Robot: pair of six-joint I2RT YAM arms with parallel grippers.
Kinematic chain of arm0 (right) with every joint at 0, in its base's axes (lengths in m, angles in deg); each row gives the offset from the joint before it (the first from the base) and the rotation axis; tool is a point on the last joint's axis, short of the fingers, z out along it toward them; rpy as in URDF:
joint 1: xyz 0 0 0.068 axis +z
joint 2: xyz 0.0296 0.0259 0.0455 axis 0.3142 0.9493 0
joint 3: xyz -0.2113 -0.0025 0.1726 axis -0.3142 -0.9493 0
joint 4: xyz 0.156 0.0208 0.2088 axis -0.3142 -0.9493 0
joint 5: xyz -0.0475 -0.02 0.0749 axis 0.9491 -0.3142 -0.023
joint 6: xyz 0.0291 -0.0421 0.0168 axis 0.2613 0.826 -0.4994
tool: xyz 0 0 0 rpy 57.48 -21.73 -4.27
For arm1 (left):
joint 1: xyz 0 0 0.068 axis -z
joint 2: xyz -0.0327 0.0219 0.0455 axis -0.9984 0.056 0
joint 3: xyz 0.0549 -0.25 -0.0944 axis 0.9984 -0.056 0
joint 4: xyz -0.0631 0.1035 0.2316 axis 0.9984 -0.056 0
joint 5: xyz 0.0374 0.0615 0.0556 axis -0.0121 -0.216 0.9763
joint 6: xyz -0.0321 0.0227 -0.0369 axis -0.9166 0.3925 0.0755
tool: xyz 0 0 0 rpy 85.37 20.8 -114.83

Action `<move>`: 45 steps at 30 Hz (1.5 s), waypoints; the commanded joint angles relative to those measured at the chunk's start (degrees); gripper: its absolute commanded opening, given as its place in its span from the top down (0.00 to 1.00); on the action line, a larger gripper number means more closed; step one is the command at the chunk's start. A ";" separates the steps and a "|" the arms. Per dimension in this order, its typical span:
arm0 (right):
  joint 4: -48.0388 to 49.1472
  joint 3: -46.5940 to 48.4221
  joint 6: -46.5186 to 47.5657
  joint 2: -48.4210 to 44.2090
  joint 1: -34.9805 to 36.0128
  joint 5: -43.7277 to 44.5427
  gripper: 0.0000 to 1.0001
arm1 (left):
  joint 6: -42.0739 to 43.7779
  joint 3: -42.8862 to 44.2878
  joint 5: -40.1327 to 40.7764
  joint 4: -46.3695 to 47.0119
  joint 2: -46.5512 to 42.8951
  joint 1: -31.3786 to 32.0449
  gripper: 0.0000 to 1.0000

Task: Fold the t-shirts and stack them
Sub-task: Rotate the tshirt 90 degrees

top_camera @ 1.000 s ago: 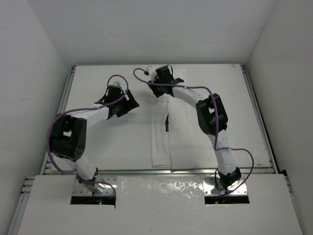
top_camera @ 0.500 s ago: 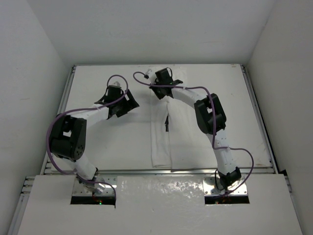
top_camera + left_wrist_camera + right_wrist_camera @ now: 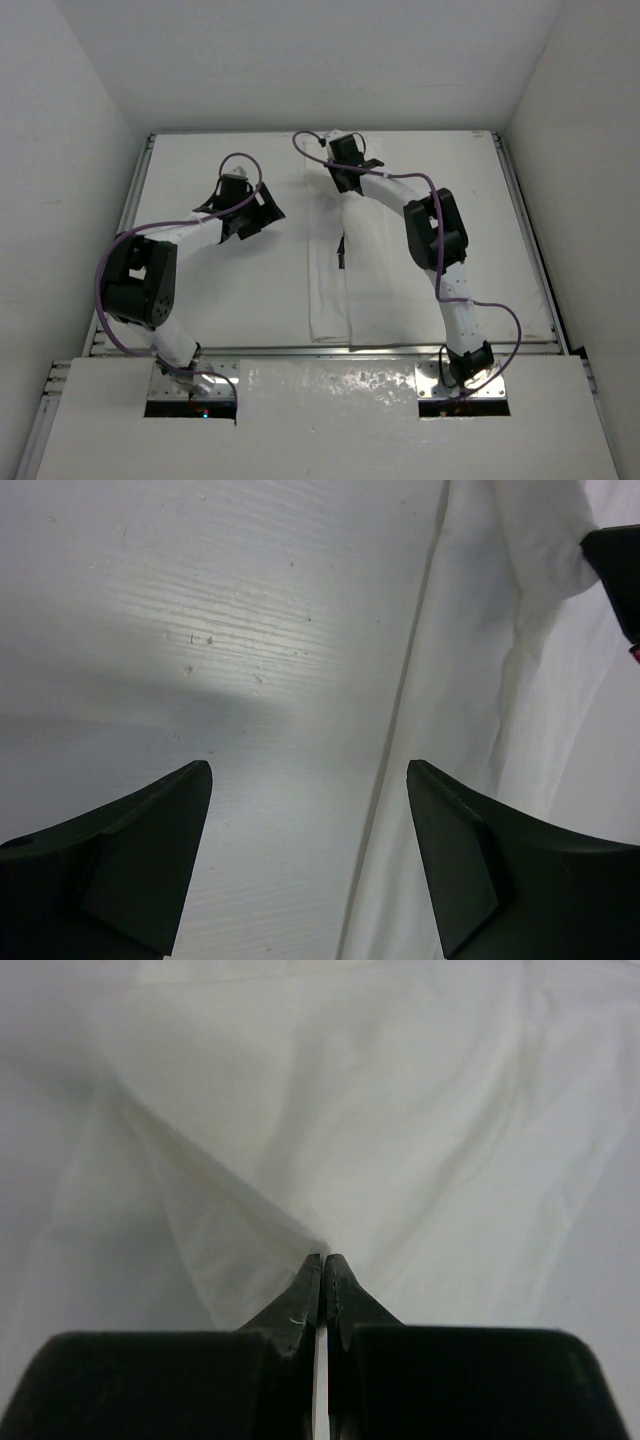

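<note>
The shirt (image 3: pixel 375 290) is laid on the table (image 3: pixel 230 290), long axis near to far. Its far end is pinched by the closed right gripper (image 3: pixel 323 1258); the left gripper (image 3: pixel 308 770), wide open and empty, is held left of it.

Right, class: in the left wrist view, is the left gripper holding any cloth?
No, the left gripper is open over the bare table, with the t-shirt beside it.

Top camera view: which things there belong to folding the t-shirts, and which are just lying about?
Part of the job:
t-shirt, folded into a long strip
right hand, shut on the t-shirt's cloth
left hand, open, holding nothing

Just there:
table
purple cables
walls around the table
</note>
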 commanded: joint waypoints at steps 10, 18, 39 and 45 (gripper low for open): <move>-0.46 1.04 -7.37 -2.37 -4.76 3.54 1.00 | 1.13 2.21 -2.00 2.05 0.91 -0.21 0.23; -1.69 0.95 -8.86 -4.03 -4.76 -0.43 0.61 | 1.57 3.08 -3.05 1.87 1.52 0.14 0.23; 4.11 -5.91 -16.24 -9.31 -1.52 -5.38 0.99 | -7.83 10.21 5.38 7.06 7.41 2.96 0.44; -1.77 -3.54 -19.68 -8.35 -3.62 8.52 1.00 | -7.40 6.96 5.56 7.15 5.40 2.87 0.45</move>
